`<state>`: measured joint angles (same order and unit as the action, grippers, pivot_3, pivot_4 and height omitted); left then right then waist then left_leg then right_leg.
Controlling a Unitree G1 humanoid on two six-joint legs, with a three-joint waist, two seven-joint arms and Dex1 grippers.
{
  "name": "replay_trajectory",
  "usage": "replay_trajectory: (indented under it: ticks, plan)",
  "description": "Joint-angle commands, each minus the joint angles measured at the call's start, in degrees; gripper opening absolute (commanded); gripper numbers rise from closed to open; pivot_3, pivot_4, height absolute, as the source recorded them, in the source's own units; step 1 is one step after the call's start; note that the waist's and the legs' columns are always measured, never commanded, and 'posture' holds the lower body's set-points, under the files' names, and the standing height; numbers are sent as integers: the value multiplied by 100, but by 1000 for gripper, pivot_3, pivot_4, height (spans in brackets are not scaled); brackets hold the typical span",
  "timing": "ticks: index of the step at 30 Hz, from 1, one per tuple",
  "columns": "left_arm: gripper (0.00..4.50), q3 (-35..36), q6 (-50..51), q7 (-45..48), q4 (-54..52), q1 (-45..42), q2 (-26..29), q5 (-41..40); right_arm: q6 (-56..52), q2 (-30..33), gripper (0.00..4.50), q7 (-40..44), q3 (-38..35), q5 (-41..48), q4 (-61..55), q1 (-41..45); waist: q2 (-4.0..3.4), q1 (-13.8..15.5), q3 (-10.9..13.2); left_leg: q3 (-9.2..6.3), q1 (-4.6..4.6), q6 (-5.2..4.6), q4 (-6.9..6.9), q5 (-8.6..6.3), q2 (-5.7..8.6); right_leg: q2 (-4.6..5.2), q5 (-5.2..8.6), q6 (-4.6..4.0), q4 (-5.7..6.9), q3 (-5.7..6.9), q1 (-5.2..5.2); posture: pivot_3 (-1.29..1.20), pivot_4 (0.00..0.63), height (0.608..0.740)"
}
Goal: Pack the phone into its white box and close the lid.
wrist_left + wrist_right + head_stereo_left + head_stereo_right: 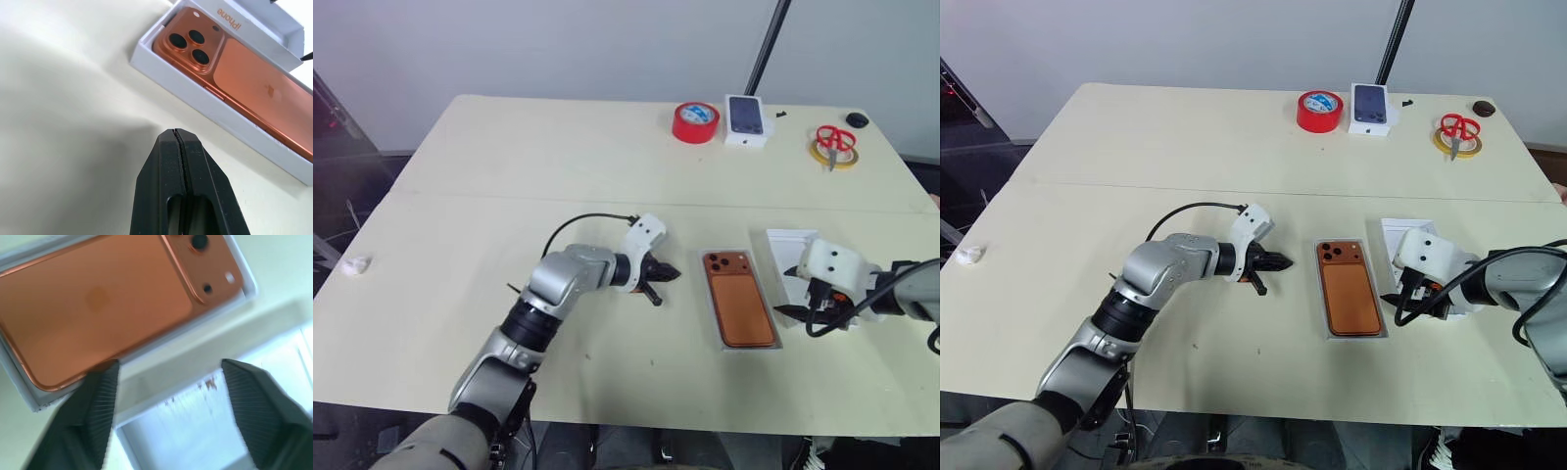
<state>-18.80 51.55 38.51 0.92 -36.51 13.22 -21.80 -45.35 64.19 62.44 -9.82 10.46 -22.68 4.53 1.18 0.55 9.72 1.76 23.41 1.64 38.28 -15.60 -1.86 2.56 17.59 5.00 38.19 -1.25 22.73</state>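
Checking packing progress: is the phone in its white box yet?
In: the phone lies flat, lenses up, inside the white box rim; the box is uncovered.

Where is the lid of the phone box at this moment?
In the left eye view, the lid lies open side up on the table's right side, just right of the white box holding the phone, partly under the right pincer.

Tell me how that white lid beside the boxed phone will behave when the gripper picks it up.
The lid looks like thin, hollow cardboard, so it is probably very light and easy to lift. Its straight rim walls may flex or dent if squeezed hard. Lying flat on the smooth table, it would likely slide rather than tip when nudged by the right gripper.
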Motion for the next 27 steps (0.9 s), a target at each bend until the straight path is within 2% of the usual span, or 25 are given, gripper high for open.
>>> replay_trajectory:
  ticks: [1,4,7,11,20,23,27]
  plan:
    - [0,369,-891,358,-768,303,308,-33,-1229,-161,3223,-497,14,251,1,634,-3,-32,0,1,-1,1,0,0,-1,3,0,-1,1,-1,2,0,150,725]
    - [0,419,-1579,755,-1236,635,628,-38,-2224,-444,3223,-936,189,377,192,1213,-6,-28,-3,1,-3,6,-3,4,-6,10,-1,-4,1,0,2,0,150,725]
    - [0,422,-2223,1535,-1914,1123,1216,-159,-3124,-636,3223,-1215,389,541,263,1670,-9,-16,-3,3,-1,7,-8,4,-4,14,0,-5,-3,-1,3,0,150,725]
    - [0,443,-2624,2085,-2245,1543,1719,-221,-3783,-816,3223,-1600,665,638,459,2079,-14,10,-1,5,2,5,-11,3,-4,18,1,-7,-9,0,5,0,150,725]
    - [0,375,-2788,2096,-2352,1774,1774,-177,-4295,-1098,3223,-2325,949,684,708,2289,-14,-3,-1,8,3,-5,-9,-3,1,8,0,-5,-9,0,4,0,150,725]
    - [0,373,-2762,2046,-2399,1828,1715,-199,-4403,-1180,2377,-2432,883,767,769,2318,-15,-6,0,7,3,-6,-10,-3,-1,2,-1,-4,-5,0,6,0,150,725]
    - [0,336,-2793,2040,-2400,1876,1696,-154,-4560,-1291,399,-2569,746,874,727,2307,-15,-18,-1,6,3,-6,-9,-3,-1,0,-1,-3,-5,0,5,0,150,725]
